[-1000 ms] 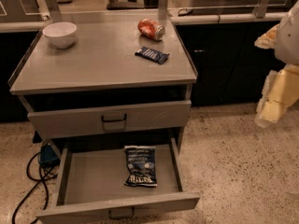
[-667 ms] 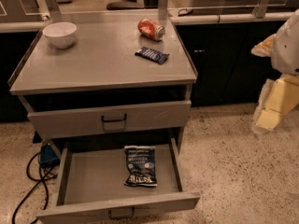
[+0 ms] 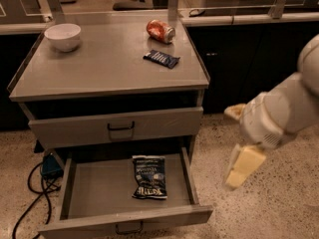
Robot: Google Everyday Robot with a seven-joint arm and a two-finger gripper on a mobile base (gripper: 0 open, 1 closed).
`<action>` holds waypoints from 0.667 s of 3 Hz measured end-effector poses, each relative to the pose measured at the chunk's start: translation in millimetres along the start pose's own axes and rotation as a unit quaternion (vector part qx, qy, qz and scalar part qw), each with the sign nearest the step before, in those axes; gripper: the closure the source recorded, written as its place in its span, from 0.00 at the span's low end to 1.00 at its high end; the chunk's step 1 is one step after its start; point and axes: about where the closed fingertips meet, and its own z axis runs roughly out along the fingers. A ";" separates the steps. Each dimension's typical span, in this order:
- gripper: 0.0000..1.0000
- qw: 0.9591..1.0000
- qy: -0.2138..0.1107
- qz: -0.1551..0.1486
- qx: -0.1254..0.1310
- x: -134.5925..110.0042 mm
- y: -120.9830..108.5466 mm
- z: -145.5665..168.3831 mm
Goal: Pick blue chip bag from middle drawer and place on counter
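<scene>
The blue chip bag (image 3: 149,177) lies flat in the pulled-out middle drawer (image 3: 94,198), right of its centre, with its pale band toward the back. The counter (image 3: 99,66) is the grey cabinet top above. My gripper (image 3: 235,141) hangs in the air to the right of the cabinet, at about the height of the drawers and clear of the bag. Its cream fingers (image 3: 243,166) stand apart and hold nothing.
On the counter are a white bowl (image 3: 63,36) at the back left, a crushed red can (image 3: 160,31) and a small flat dark-blue bar wrapper (image 3: 161,59). The upper handled drawer (image 3: 119,128) is shut. Black cables (image 3: 30,198) lie on the floor to the left.
My arm and gripper have moved left and down, closer to the cabinet's right side. The bag and the drawer have not moved.
</scene>
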 end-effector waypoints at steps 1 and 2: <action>0.00 0.998 -0.024 0.013 -0.050 1.6 28.2 104.8; 0.00 0.998 -0.035 0.030 -0.043 0.4 32.8 167.5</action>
